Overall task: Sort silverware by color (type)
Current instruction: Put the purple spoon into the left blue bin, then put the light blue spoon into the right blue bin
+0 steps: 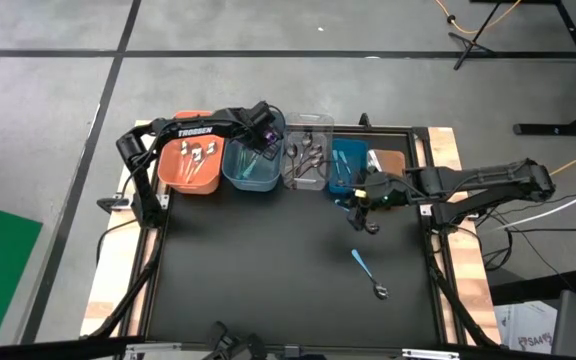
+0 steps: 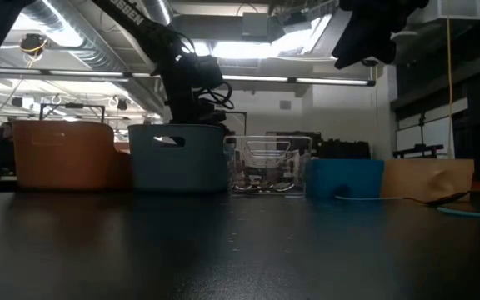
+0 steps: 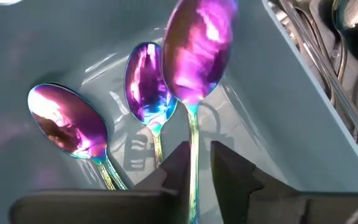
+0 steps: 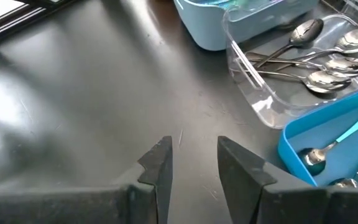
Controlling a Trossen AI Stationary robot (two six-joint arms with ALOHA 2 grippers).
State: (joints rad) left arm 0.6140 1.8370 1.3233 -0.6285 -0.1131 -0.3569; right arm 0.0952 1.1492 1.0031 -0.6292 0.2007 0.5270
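L tool (image 3: 194,165) over grey-blue bin (image 3: 272,93), slim iridescent purple spoon (image 3: 194,56) betw. narrowly parted fingers; grip unclear. R tool (image 4: 191,158) part open, empty, above matte black bench (image 4: 73,93).

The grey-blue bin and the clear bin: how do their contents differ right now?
The grey-blue bin holds iridescent purple spoons with teal-gold handles; the clear bin holds plain shiny silver spoons. The left gripper hangs inside the grey-blue bin with one purple spoon's handle between its fingers; no gripper is in the clear bin. Both hold a single spoon type.
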